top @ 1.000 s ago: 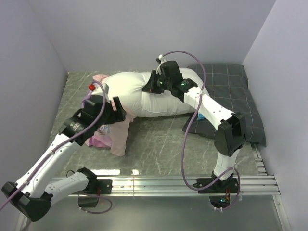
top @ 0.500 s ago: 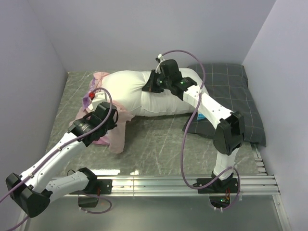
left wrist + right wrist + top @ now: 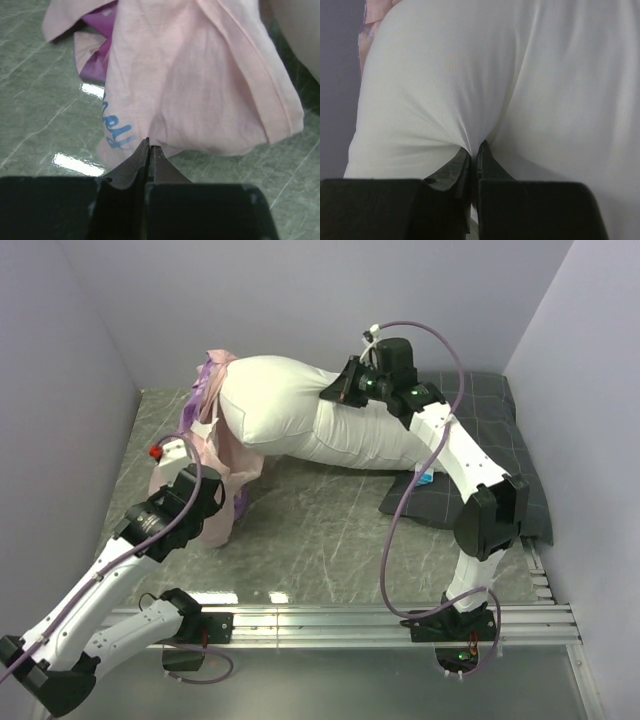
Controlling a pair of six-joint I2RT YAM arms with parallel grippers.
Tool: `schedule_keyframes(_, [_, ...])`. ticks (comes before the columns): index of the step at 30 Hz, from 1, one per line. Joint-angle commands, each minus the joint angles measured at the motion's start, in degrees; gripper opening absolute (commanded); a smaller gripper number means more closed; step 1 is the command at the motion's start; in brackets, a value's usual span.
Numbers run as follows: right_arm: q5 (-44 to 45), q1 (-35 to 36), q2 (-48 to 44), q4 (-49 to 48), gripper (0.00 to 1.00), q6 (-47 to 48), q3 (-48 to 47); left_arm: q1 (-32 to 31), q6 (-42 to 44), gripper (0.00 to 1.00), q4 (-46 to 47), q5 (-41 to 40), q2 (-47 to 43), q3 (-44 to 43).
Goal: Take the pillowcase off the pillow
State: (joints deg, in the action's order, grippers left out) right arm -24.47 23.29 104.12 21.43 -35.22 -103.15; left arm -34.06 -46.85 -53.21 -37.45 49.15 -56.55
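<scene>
Our left claw [image 3: 149, 146] pinches the pillowcase [image 3: 200, 90], our right claw [image 3: 475, 149] the pillow [image 3: 470, 75]; only its left end seems covered.

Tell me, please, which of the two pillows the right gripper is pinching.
The plain white pillow: the right gripper is shut on a fold of it. The dark grey checked pillow lies flat, ungripped.

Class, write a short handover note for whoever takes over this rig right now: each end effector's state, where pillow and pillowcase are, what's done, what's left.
Left end effector: shut on the pale pink, purple-printed fabric pillowcase.
Right end effector: shut on the plump white pillow.
Done: pillow mostly bare; the case hangs from the pillow end on the left arm's side, down toward the green marbled table.
Left: pull the case off that end.
</scene>
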Motion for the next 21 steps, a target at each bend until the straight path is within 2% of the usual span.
schedule_keyframes(1, [2.07, -4.48, -5.59, -5.26, 0.00, -1.25, -0.82, 2.76, -2.02, 0.01, -1.37, -2.98, -2.65, -0.13])
schedule_keyframes(3, [-0.13, -5.62, -6.11, -5.87, 0.00, -2.30, -0.12, 4.52, -0.97, 0.00, -0.76, -2.89, -4.05, -0.22])
schedule_keyframes(7, [-4.61, -5.27, -8.92, -7.72, 0.00, -3.19, 3.21, 12.51, 2.72, 0.01, 4.15, -0.61, -5.11, -0.40])
schedule_keyframes(10, [-7.78, -4.75, -13.22, -11.40, 0.00, -4.24, 10.15, 18.76, 5.36, 0.02, 11.01, 4.31, -3.54, -1.89])
schedule_keyframes(12, [-8.31, -4.48, -16.99, -13.16, 0.00, -3.98, 15.60, 21.39, 6.76, 0.02, 14.88, 5.98, -0.47, -4.07])
schedule_keyframes(15, [-8.75, -3.69, -21.83, -15.10, 0.00, -3.54, 22.54, 28.68, 8.35, 0.00, 18.47, 10.89, 5.07, -7.41])
schedule_keyframes(19, [-7.79, -2.02, -27.10, -16.77, 0.00, -2.57, 29.84, 33.87, 9.14, 0.01, 22.36, 16.44, 10.08, -10.23])
schedule_keyframes(20, [-7.27, -1.32, -27.73, -17.03, 0.00, -2.05, 31.85, 34.06, 10.36, 0.08, 22.62, 20.88, 11.75, -11.11])
schedule_keyframes(21, [-6.74, -1.05, -28.35, -16.78, 0.00, -1.61, 32.40, 35.28, 10.81, 0.19, 23.23, 23.10, 12.37, -12.60])
